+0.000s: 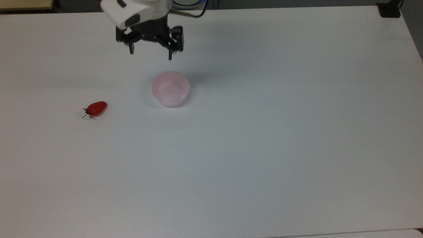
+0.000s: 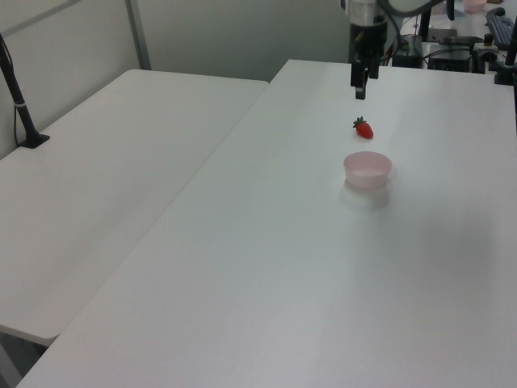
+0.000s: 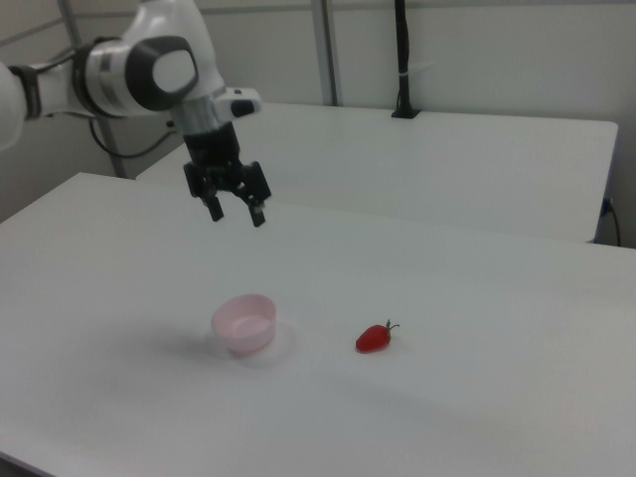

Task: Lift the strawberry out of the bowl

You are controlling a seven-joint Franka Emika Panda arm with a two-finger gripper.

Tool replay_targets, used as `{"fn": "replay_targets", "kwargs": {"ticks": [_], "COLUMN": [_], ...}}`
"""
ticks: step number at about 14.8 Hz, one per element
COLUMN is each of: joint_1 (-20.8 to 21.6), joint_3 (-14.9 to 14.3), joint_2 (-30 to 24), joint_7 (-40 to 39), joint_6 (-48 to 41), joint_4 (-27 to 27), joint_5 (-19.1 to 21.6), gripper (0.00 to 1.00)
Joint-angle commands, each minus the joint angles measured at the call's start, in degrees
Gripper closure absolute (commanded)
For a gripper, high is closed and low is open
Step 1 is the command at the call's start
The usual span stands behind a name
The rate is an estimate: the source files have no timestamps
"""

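While strawberry (image 1: 96,109) lies on desk (image 1: 264,132) outside bowl (image 1: 170,88), toward the top view's lower left of empty, spread-fingered claw (image 1: 151,55).

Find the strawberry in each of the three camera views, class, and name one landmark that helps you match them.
Top view: the strawberry lies on the table, left of centre.
Left view: upper right, just beyond the bowl.
Right view: right of centre.
Shared landmark: the pink bowl, beside it and apart from it in every view.
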Motion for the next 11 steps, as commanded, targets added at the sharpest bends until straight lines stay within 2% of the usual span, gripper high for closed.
{"fn": "replay_targets", "kwargs": {"ticks": [1,4,11], "joint_1": [0.83,2.50,2.24], "joint_3": [-0.76,-1.11,-1.20], "joint_2": [-3.85,-5.26,-6.23], "joint_7": [-0.46,-0.72,-0.72], "joint_6": [-2.94,-6.19,-6.55], "joint_4": [-1.54,-1.54,-1.54], "joint_5": [1.52,2.22,2.22], "gripper": [0.00,0.00,0.00]}}
